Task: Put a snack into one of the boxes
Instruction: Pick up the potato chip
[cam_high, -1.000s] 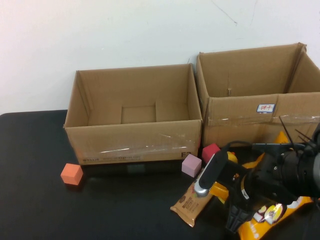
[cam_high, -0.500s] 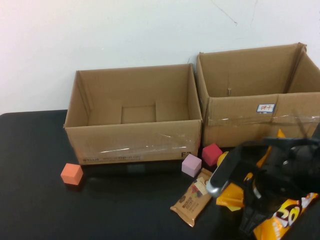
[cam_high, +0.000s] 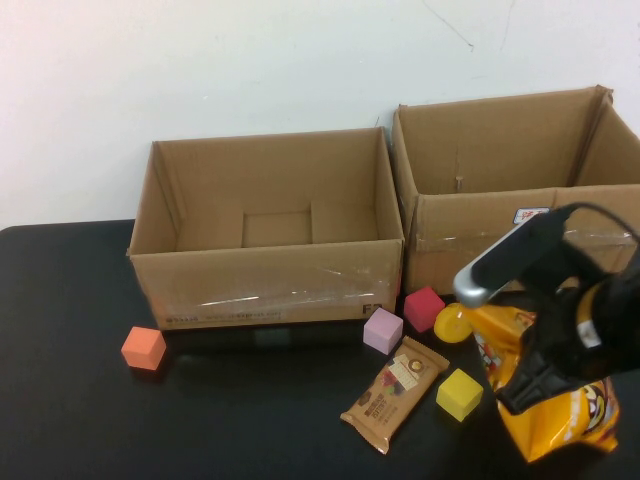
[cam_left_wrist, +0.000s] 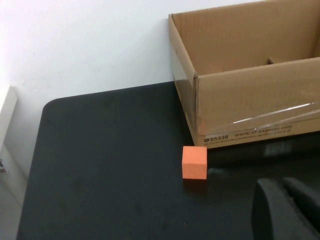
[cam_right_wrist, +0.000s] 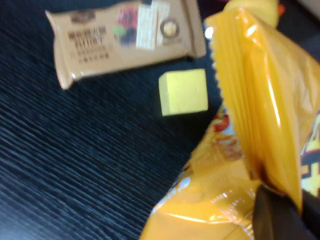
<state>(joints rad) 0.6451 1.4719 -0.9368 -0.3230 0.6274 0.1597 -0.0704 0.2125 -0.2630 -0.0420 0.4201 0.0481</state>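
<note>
My right fingers (cam_high: 527, 388) grip the yellow snack bag (cam_high: 545, 400), which hangs below them and should clear the labelled box (cam_high: 500, 160) beyond; my left fingers (cam_left_wrist: 290, 210), unreadable, idle high above the table.

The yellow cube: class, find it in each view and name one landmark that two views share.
High view: yellow cube on the table, beside the right gripper.
Left wrist view: absent; left gripper far from an orange cube.
Right wrist view: upper middle.
Shared landmark: brown snack bar.
</note>
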